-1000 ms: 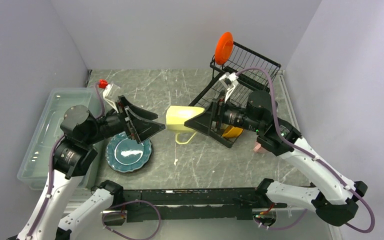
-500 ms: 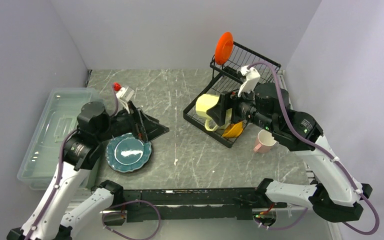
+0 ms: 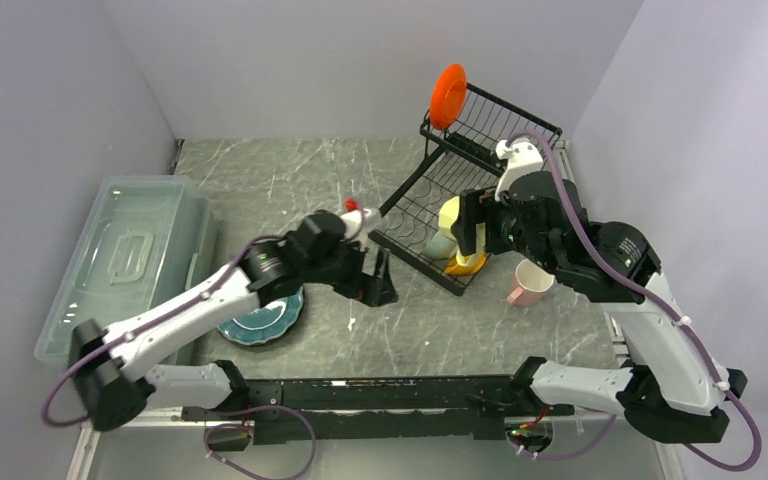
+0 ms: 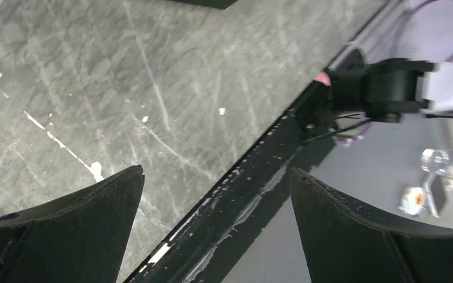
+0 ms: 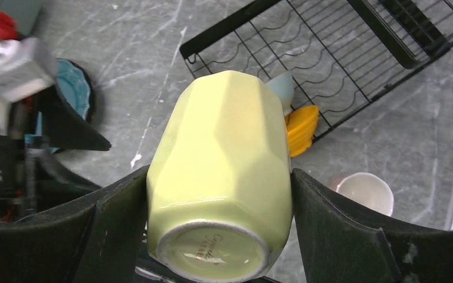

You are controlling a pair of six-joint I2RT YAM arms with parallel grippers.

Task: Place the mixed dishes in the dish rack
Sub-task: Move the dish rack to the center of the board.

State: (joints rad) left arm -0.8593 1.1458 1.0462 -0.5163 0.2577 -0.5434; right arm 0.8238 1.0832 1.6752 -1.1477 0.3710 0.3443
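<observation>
Right wrist view: right tool (image 5: 219,197) clamped on pale yellow mug (image 5: 224,141), bottom toward lens, over dish rack (image 5: 330,59); left tool (image 4: 215,177) spread wide, empty, above desk (image 4: 153,88).

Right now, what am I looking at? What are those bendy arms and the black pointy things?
These are two robot arms bolted to a table. Each ends in a two-finger claw called a gripper. One picture looks down from above. The other two come from small cameras on the wrists, so the black points are the claw's own fingers.

The right gripper is holding a pale yellow mug by the black wire dish rack. The left gripper is open and empty.

A teal plate, a pink mug and a clear bin lie on the table. An orange-red plate stands on edge at the rack's top corner.
</observation>
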